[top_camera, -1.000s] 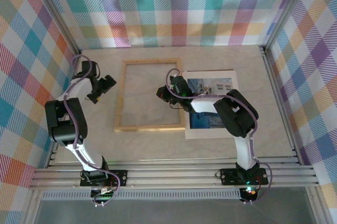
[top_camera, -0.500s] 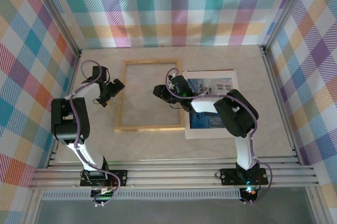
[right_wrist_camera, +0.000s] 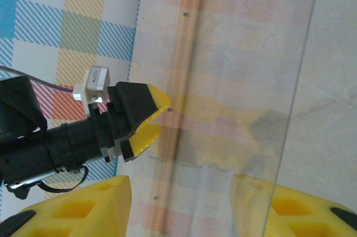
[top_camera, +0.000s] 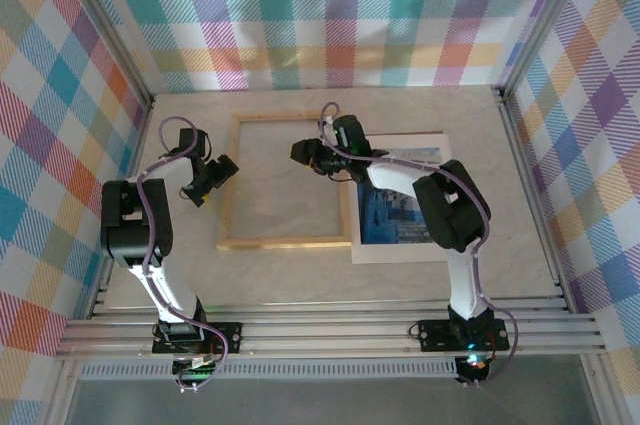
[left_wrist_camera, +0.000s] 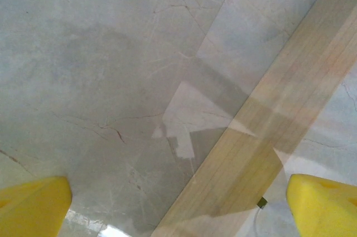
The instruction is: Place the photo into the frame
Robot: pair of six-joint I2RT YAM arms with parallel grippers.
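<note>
The frame (top_camera: 284,239) of thin light wood lies flat in the middle of the table. The photo (top_camera: 398,207), a blue print, rests on a white mat (top_camera: 400,249) just right of it. My left gripper (top_camera: 222,173) is open and hangs over the frame's left rail (left_wrist_camera: 262,148), one yellow fingertip (left_wrist_camera: 33,206) on each side of the wood. My right gripper (top_camera: 303,153) is open above the frame's back right part. Between its fingers (right_wrist_camera: 72,206) stands a clear pane (right_wrist_camera: 245,69) whose edge crosses the right fingertip. It faces my left gripper (right_wrist_camera: 139,120).
Plaid walls (top_camera: 330,15) close in the table at the back and on both sides. Bare marble tabletop (top_camera: 300,275) runs in front of the frame and the mat. Metal rails (top_camera: 330,330) lie along the near edge by the arm bases.
My right gripper has opened and moved toward the back over the frame. My left gripper has moved right onto the frame's left rail, still open.
</note>
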